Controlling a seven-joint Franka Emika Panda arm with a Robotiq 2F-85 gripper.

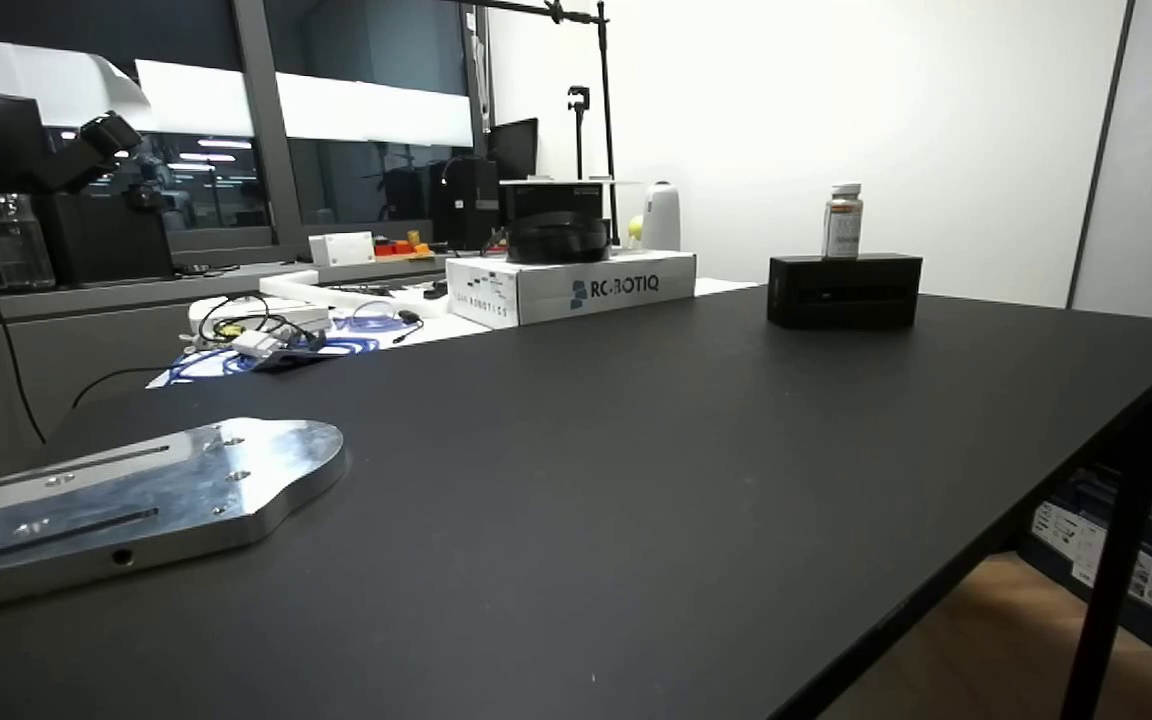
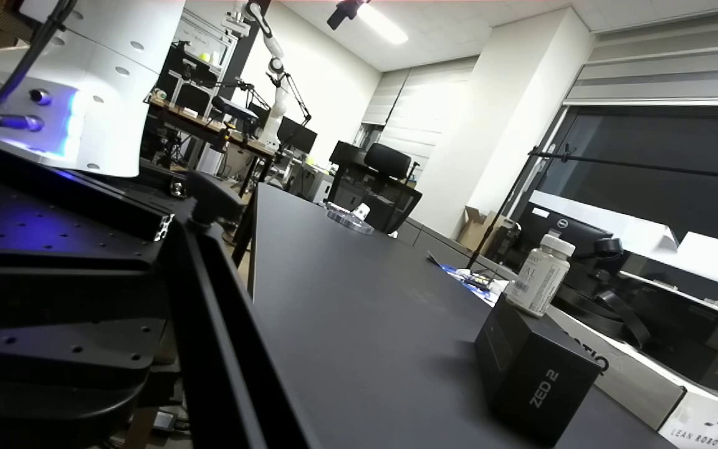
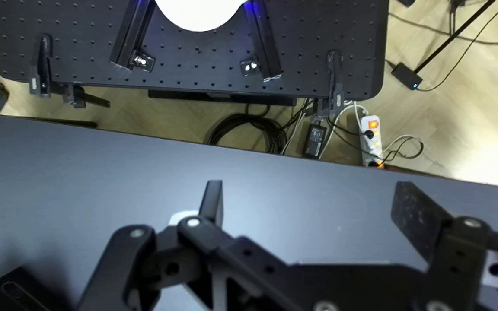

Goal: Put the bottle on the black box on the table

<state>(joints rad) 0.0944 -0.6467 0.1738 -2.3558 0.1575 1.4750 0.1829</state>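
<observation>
The bottle (image 2: 538, 278) stands upright on the black box (image 2: 532, 375) (marked "ZED 2"); the claw (image 3: 311, 209) gapes wide, holding nothing.

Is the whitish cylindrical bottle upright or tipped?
Upright: in both exterior views, the bottle stands on the rectangular matte black box, white cap uppermost.

Gripper (image 3: 311, 211), one: black, two-fingered, held above the table (image 3: 80, 164), jaws spread wide. Finger pads (image 3: 417, 220), two: dark, flat, well apart, facing each other across a gap over the table. Linkages (image 3: 227, 248): black, jointed, with bright round pivot heads (image 3: 193, 222), likewise over the table. Arm base (image 2: 100, 81), one: white, blue glow (image 2: 67, 125) low on its casing; beyond the table's edge and apart from it; visible in an exterior view and in the wrist view.
</observation>
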